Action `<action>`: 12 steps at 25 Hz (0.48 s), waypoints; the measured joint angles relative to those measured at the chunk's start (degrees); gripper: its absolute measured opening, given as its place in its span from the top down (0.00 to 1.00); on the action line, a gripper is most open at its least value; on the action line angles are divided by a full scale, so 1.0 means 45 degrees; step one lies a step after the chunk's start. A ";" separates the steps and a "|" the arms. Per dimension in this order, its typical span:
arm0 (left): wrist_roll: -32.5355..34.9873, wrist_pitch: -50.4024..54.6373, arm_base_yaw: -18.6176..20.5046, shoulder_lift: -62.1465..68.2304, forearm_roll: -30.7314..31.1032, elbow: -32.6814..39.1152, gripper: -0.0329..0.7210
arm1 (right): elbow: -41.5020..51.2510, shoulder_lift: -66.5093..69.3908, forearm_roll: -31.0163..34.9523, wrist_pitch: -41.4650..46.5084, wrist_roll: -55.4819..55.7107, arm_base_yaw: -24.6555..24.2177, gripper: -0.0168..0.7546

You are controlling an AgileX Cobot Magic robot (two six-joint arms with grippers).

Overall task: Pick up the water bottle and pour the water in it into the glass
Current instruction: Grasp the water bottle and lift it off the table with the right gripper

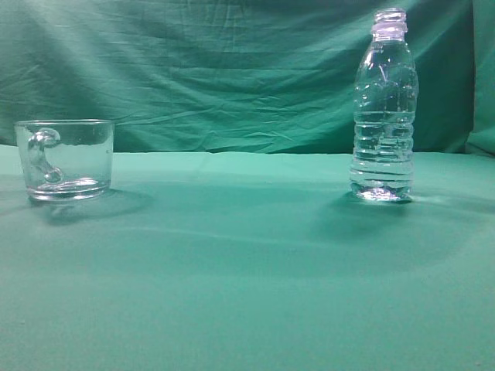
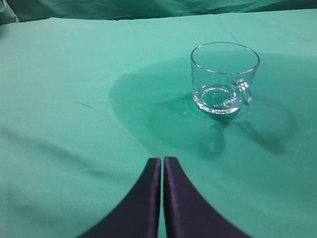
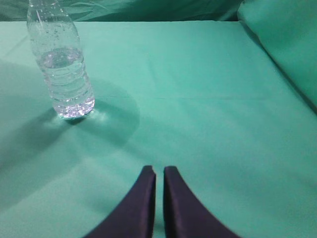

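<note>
Left gripper (image 2: 162,161) hovering low over the green cloth (image 2: 74,99), dark fingers pressed together, nothing between them. Ahead of its tips and a little to the right, well apart: the glass (image 2: 224,79), upright on the cloth, looking empty, handle turned toward the right and slightly toward the camera. Soft shadows around its base.

Right gripper (image 3: 159,171) likewise over the cloth, fingers nearly touching with only a thin slit between, holding nothing. Ahead and far to the left of its tips, well apart: the bottle (image 3: 62,64), upright, capless, ribbed lower body. Water (image 3: 60,58) filling roughly the lower half, level line showing just above the ribs.

From the exterior view, glass (image 1: 64,158) on the left and bottle (image 1: 384,108) on the right, well apart, both standing on the cloth before a wrinkled green backdrop (image 1: 232,69); neither gripper in sight there.

No label, brand or readable writing on bottle or glass
</note>
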 joint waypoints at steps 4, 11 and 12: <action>0.0000 0.0000 0.0000 0.0000 0.0000 0.0000 0.96 | 0.0000 0.0000 0.0000 0.0000 0.0000 0.0000 0.92; 0.0000 0.0000 0.0000 0.0000 0.0000 0.0000 0.96 | 0.0000 0.0000 0.0000 0.0000 0.0000 0.0000 0.92; 0.0000 0.0000 0.0000 0.0000 0.0000 0.0000 0.96 | 0.0000 0.0000 0.0000 0.0000 0.0000 0.0000 0.92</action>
